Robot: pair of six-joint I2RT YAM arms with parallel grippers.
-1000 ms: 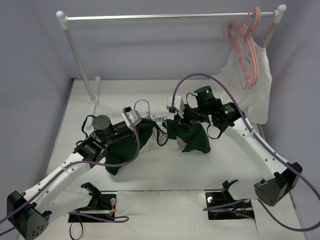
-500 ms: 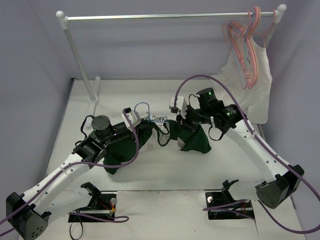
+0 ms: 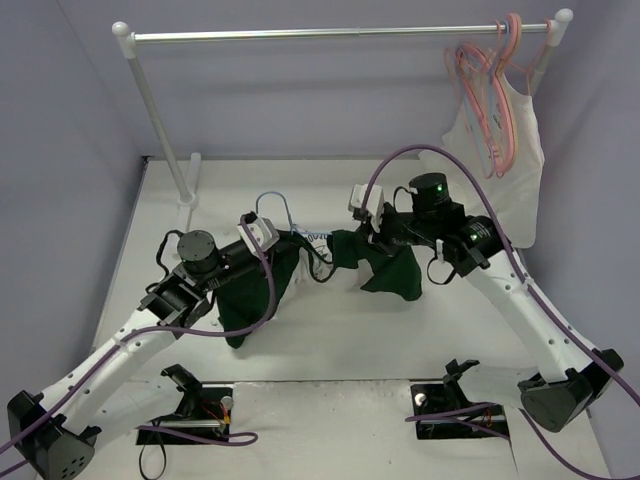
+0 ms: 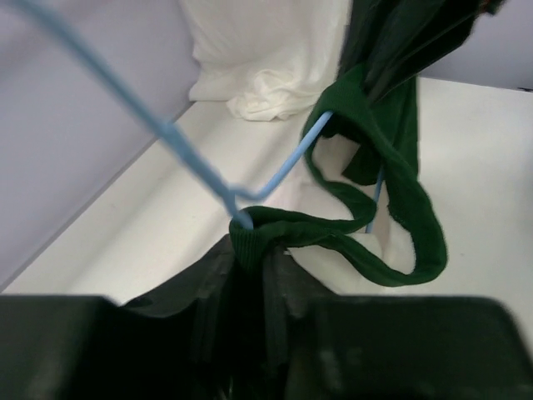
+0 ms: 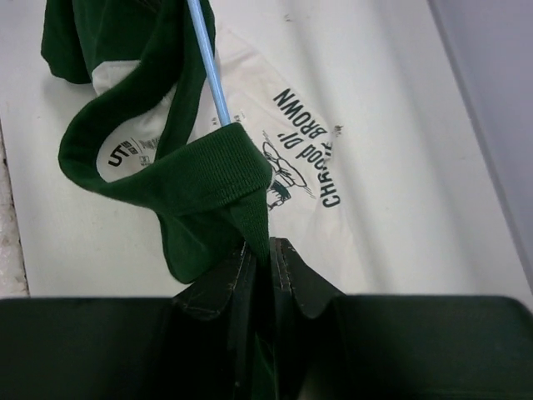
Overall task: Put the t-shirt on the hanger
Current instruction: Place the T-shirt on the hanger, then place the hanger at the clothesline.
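The left end effector point(image 4: 250, 250) is pinching the t-shirt point(image 3: 385, 275) by its green neck trim point(image 4: 400, 225); the right end effector point(image 5: 262, 250) is clamping that trim opposite; the blue hanger point(image 4: 283, 167) is passing through the neck opening above the worktop point(image 3: 330, 340); the right arm is sitting farther right than a second ago; the chest print is showing "BROWN", the neck label "UT".
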